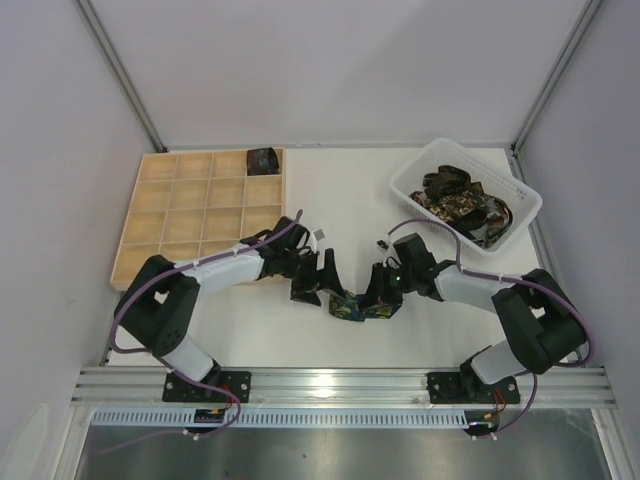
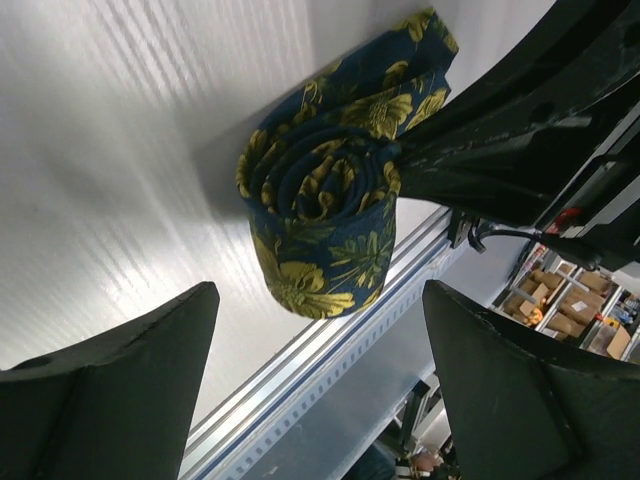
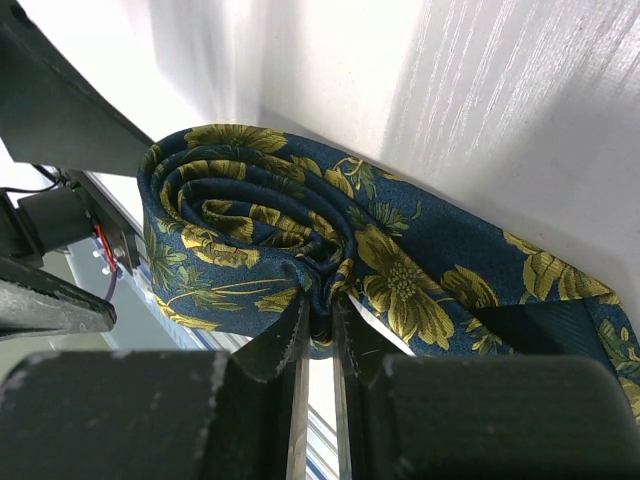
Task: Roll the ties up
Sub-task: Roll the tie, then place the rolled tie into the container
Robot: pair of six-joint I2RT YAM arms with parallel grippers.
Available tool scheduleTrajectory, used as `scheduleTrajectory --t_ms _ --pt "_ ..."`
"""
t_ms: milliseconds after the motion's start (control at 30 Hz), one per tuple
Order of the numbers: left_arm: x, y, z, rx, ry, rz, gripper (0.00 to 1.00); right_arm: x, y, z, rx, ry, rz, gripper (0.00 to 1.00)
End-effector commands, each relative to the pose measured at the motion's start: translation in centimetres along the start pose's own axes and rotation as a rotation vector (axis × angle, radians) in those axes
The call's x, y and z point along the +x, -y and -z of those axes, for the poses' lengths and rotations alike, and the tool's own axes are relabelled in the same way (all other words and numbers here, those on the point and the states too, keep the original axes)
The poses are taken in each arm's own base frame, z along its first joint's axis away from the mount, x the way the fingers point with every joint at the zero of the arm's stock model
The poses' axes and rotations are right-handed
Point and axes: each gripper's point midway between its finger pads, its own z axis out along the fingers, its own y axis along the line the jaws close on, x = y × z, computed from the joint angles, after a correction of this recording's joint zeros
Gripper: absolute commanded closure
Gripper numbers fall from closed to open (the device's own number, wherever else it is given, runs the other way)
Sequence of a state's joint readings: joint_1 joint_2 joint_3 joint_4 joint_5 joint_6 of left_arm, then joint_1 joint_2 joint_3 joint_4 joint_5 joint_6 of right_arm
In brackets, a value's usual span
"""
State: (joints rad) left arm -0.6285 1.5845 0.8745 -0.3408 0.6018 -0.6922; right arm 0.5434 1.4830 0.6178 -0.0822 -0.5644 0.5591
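Navy tie (image 3: pixel 300 230) in right pincer (image 3: pixel 320 318)

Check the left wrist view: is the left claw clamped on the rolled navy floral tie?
No, the left claw is wide open, and the rolled navy floral tie sits beyond its fingers.

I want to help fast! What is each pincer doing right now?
Left pincer: open, holding nothing.
Right pincer: closed on the rolled tie.

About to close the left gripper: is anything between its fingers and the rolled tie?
No. In the left wrist view only bare table separates the open left gripper from the tie.
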Motion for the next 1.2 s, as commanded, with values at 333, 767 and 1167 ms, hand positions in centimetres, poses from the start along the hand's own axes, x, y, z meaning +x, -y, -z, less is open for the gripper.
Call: scheduleTrajectory --t_ms 333,767,1167 --pt "-1.4 1.8 -2.3 0.018 0.012 -0.002 0.11 1.6 3.9 -0.5 0.074 -0.033 -0.017 1.00" --pt "-1.5 2.8 -4.0 0.061 0.000 0.054 0.14 1.8 4.5 -0.8 0.071 -0.039 -0.029 1.00" --pt "-1.1 2.5 -5.2 0.007 -0.017 0.078 0.27 1.8 4.5 -0.7 0.072 -0.042 -0.020 1.00"
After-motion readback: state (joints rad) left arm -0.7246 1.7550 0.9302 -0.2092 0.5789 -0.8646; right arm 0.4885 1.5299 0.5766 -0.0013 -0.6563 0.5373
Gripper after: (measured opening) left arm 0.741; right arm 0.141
